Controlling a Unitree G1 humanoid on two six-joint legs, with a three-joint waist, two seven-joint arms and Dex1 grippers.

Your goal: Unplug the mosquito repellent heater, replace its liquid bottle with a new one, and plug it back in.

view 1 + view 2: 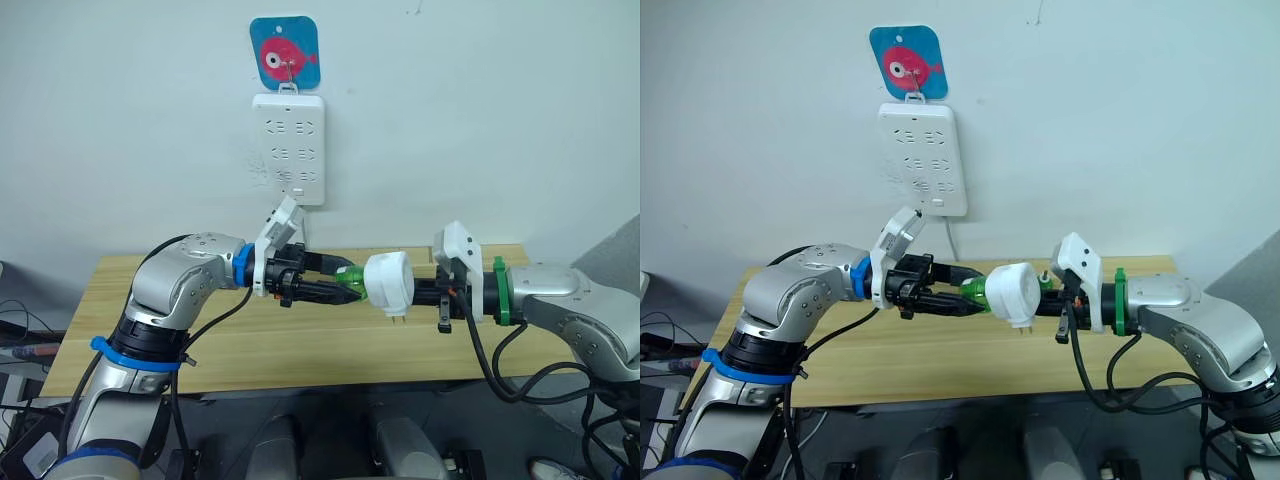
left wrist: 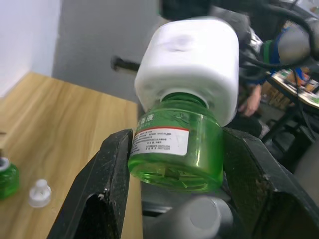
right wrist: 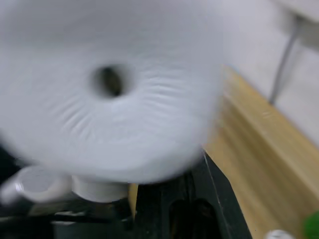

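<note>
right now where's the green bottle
In the head views the green bottle is held in mid-air above the table, gripped by the left hand, its neck in the white heater.

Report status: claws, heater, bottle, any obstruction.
Left claw shut on green bottle. Right claw shut, empty; heater unplugged, prongs down. Bottle neck in heater, above table. Nothing in the way.
</note>
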